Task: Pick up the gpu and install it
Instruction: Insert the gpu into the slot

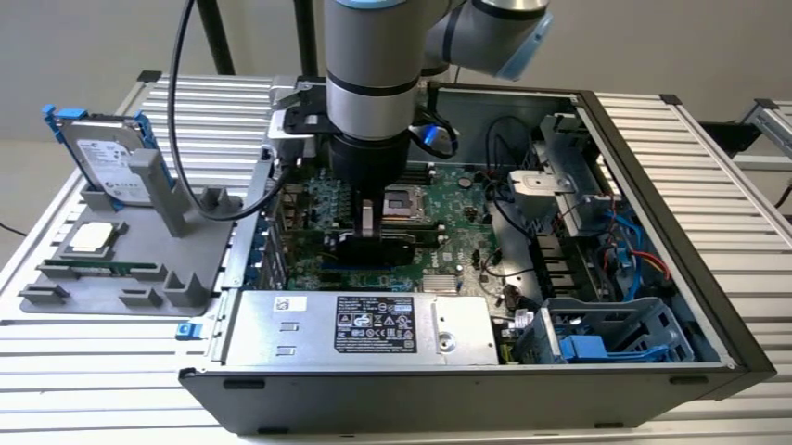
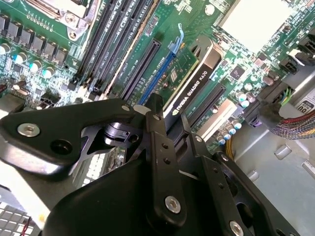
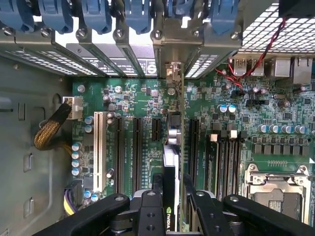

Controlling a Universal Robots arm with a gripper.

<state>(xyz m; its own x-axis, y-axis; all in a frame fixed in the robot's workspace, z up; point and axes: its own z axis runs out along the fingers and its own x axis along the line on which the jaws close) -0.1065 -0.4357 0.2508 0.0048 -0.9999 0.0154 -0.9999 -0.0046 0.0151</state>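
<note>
Down inside the open computer case point(image 1: 693, 306), gripper point(image 2: 170, 118) clenched on the gpu point(image 2: 189, 81), card standing on edge over the motherboard point(image 3: 133, 105), lined up among the black expansion slots point(image 3: 137, 147), bracket end toward the rear panel.

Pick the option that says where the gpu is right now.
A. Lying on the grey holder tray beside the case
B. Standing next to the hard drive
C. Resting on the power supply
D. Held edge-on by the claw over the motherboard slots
D: in both wrist views the claw grips the gpu edge-on above the motherboard slots inside the case.
</note>
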